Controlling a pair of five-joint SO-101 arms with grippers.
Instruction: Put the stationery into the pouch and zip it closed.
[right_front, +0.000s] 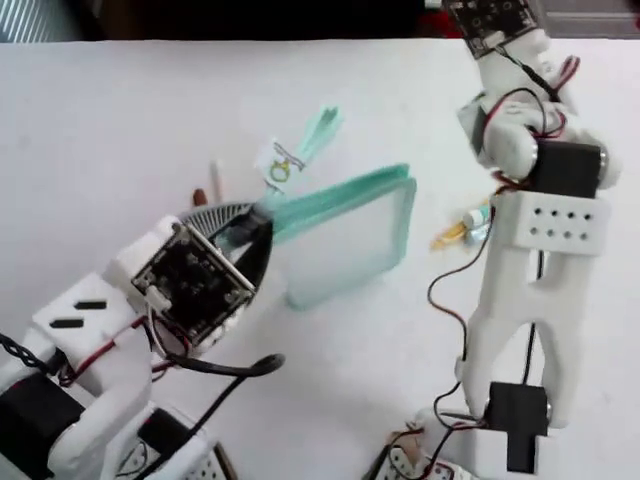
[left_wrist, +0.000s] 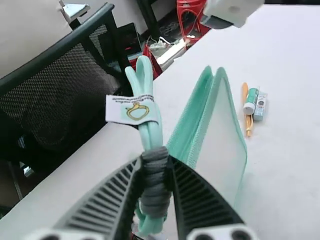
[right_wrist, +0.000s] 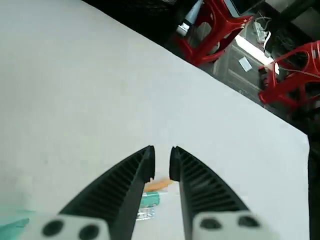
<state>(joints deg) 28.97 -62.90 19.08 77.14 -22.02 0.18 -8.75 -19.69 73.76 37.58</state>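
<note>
The mint-green mesh pouch (right_front: 345, 235) lies mid-table, and in the left wrist view it stands on edge (left_wrist: 220, 135). Its mint strap (left_wrist: 145, 100) carries a white label (right_front: 279, 163). My left gripper (left_wrist: 155, 167) is shut on the strap's dark grey wrapped part, at the pouch's far-left corner (right_front: 255, 228). An orange pen (right_front: 450, 236) and a small teal-and-white item (right_front: 477, 216) lie together on the table right of the pouch, also seen as the pen (left_wrist: 246, 107) and the item (left_wrist: 255, 101). My right gripper (right_wrist: 161, 150) hovers above them, its fingers nearly together with nothing between.
A thin white stick (right_front: 215, 178) and a small brownish thing (right_front: 198, 197) lie by the left gripper. The right arm (right_front: 535, 260) stands along the table's right side. A black mesh chair (left_wrist: 60, 95) and red stools (right_wrist: 220, 30) are beyond the table edge.
</note>
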